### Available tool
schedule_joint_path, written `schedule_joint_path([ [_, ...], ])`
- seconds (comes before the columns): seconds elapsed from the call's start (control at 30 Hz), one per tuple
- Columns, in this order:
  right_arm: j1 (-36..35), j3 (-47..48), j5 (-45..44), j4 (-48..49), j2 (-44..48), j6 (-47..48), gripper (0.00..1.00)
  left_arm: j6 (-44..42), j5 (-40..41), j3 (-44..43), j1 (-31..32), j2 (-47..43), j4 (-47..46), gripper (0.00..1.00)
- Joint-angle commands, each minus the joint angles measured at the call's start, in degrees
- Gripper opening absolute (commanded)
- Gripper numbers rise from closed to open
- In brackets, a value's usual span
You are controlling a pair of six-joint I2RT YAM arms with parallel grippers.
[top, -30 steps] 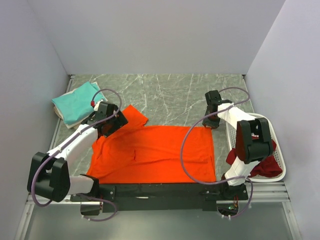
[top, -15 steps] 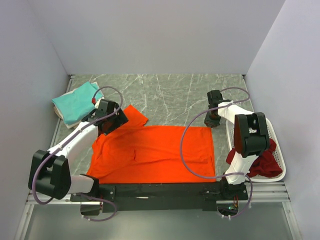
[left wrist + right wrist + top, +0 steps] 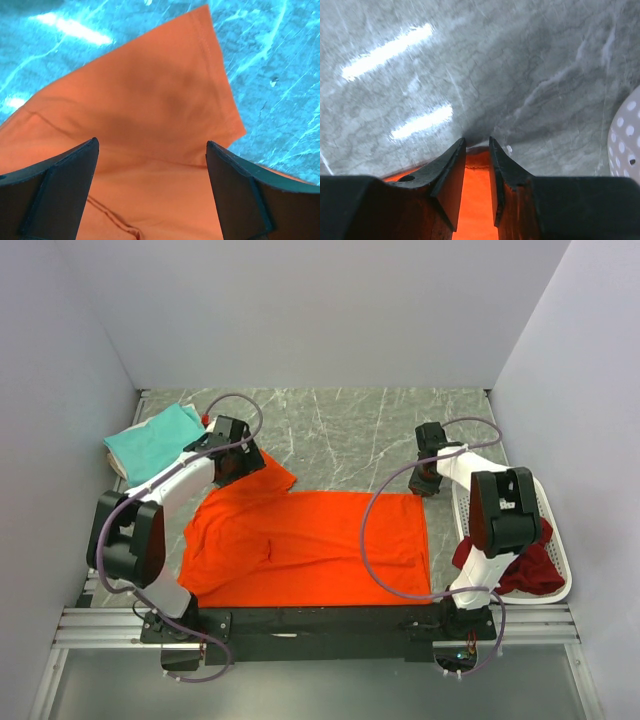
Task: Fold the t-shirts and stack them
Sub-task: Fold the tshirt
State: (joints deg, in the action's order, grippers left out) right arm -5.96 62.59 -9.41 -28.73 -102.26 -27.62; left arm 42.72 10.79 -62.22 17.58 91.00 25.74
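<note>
The bright orange t-shirt (image 3: 310, 540) lies spread flat on the marble table, one sleeve pointing to the far left. My left gripper (image 3: 240, 462) hovers open over that sleeve (image 3: 150, 100), jaws wide apart (image 3: 151, 144) and holding nothing. My right gripper (image 3: 425, 485) is down at the shirt's far right corner, its jaws nearly together (image 3: 477, 142) with the orange hem (image 3: 477, 200) between them. The teal t-shirt (image 3: 150, 445) lies folded at the far left on a cream one (image 3: 128, 478). Dark red t-shirts (image 3: 525, 565) lie heaped in the basket.
The white perforated basket (image 3: 556, 530) stands at the right edge, close beside my right arm; its wall shows in the right wrist view (image 3: 627, 130). Grey walls close in the back and both sides. A black rail runs along the near edge.
My left gripper has moved away from me and to the right, from the shirt's left shoulder to over the sleeve. My right gripper has stayed at the far right corner.
</note>
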Motion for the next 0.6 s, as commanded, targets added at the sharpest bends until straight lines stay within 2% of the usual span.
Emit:
schedule_joint_path([
  [0.0,0.16,-1.59,-0.96,-2.91,1.89,-0.33,0.33,-2.11,-0.68,-3.79,-0.18,0.93,-1.22,0.94],
  [0.3,0.24,-2.82,-0.35,-2.73,1.97,-0.16,0.31,-2.55,-0.94,-4.84,-0.36,2.77,-1.83,0.94],
  [0.4,0.16,-3.52,0.01,-2.56,2.33,-0.07,0.24,-3.08,-0.85,-6.51,-0.71,5.49,-2.09,0.93],
  [0.57,0.33,-3.96,0.27,-2.65,2.41,-0.07,0.05,-4.75,0.28,-10.9,-1.15,9.98,-1.83,0.89],
])
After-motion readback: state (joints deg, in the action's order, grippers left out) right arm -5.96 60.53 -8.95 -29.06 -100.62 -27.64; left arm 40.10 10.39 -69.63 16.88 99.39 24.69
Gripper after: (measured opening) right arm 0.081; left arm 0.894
